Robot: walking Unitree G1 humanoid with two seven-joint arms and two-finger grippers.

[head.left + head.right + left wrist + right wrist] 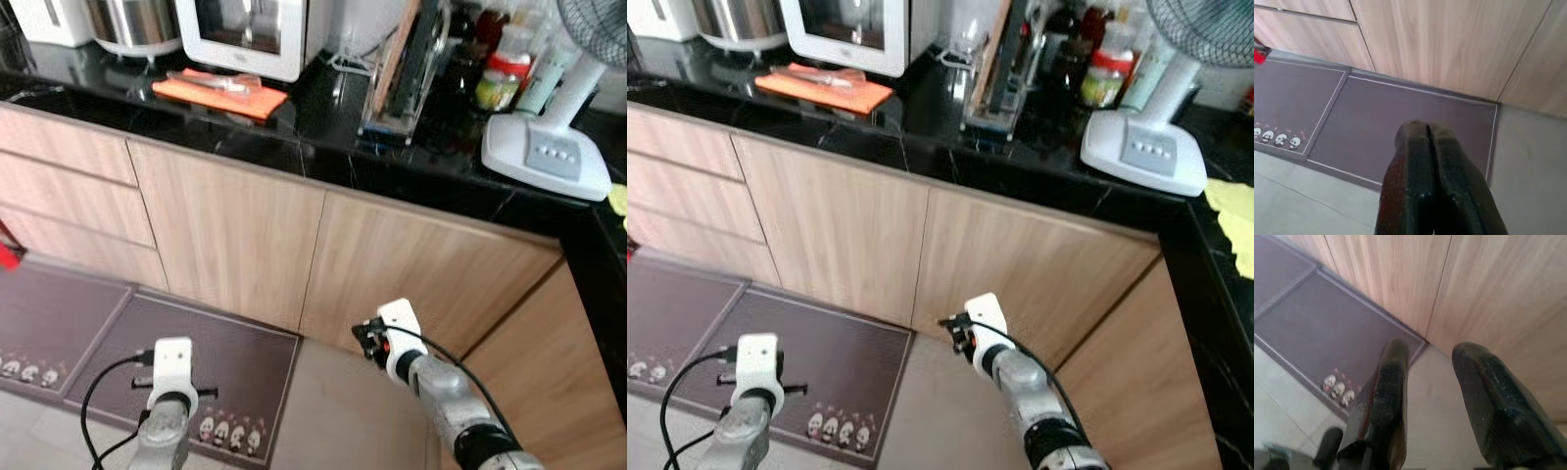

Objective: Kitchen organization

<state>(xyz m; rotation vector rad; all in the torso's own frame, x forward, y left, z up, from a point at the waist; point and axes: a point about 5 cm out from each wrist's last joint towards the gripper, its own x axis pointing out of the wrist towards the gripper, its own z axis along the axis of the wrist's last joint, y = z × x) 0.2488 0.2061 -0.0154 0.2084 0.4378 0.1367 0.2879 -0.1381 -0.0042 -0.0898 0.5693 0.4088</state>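
Both tools hung low before the cabinets point(235, 235), well below the black bench point(323, 127). My left tool point(1427, 128) had its fingers pressed together above the grey mat point(1400, 122); my right tool point(1432, 350) stood spread and empty, over the floor by the mat's corner. Up on the bench lay an orange cloth point(220, 94), a rack point(402, 83), jars point(498, 83) and a fan's base point(544, 155), all far from either tool. The wrist views showed panda prints point(1338, 387) on the mat. What lay on the cloth was too blurred to name.
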